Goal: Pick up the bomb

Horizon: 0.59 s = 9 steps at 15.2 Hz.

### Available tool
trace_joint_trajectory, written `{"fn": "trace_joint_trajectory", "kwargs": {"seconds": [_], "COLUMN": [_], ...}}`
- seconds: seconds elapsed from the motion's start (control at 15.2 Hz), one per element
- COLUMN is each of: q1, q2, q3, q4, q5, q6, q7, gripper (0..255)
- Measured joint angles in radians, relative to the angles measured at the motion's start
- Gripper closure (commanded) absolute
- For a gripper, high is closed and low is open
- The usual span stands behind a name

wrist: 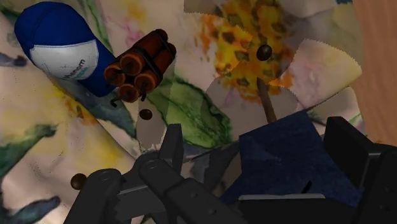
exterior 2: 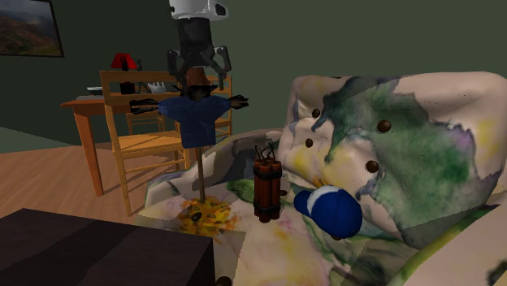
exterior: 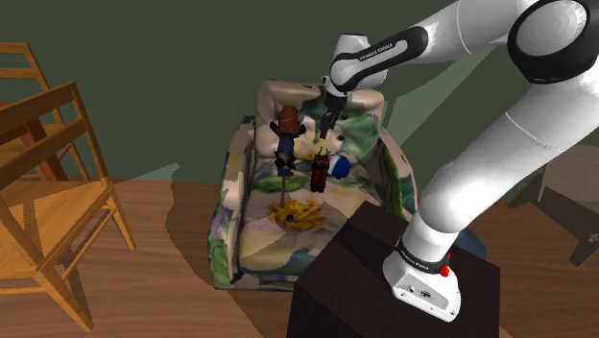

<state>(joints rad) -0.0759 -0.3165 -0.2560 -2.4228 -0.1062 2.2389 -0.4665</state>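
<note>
The bomb (exterior 2: 267,188), a bundle of reddish-brown sticks tied with dark bands and topped by thin dark fuses, stands upright on the seat of a flower-patterned armchair (exterior 2: 422,162), toward the seat's back edge and close to the backrest; just beside it, on the side nearer the backrest, lies a blue-and-white object (exterior 2: 329,211), and whether the two touch cannot be told; on the bomb's other side a scarecrow doll (exterior 2: 195,118) in a blue shirt and a brown hat stands on a thin pole, planted in a yellow-orange heap (exterior 2: 203,213) near the middle of the seat; the gripper (exterior 2: 197,80) hangs to one side of the doll's head, pointing down, its fingers (exterior 2: 221,69) spread apart and grasping nothing; in the wrist view the doll's blue shirt lies between the parted fingers without being clasped, while the bomb (wrist: 141,63) sits well off to one side of them, next to the blue-and-white object (wrist: 60,48); in the shoulder view the bomb (exterior: 318,175) shows just below the gripper (exterior: 325,142), with the dark stand (exterior: 365,278) at the seat's front edge.
</note>
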Motion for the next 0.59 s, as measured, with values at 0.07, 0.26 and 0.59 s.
{"fn": "trace_joint_trajectory", "kwargs": {"seconds": [0.07,0.26,0.59], "q1": [-0.001,-0.005,-0.018], "q2": [0.03,0.142,0.326], "q3": [-0.012,-0.056,-0.102], "q4": [0.008,0.048,0.128], "q5": [0.006,0.04,0.134], "q6": [0.023,0.096,0.191], "q7": [-0.017,-0.088,-0.216], "gripper": [0,0,0]}}
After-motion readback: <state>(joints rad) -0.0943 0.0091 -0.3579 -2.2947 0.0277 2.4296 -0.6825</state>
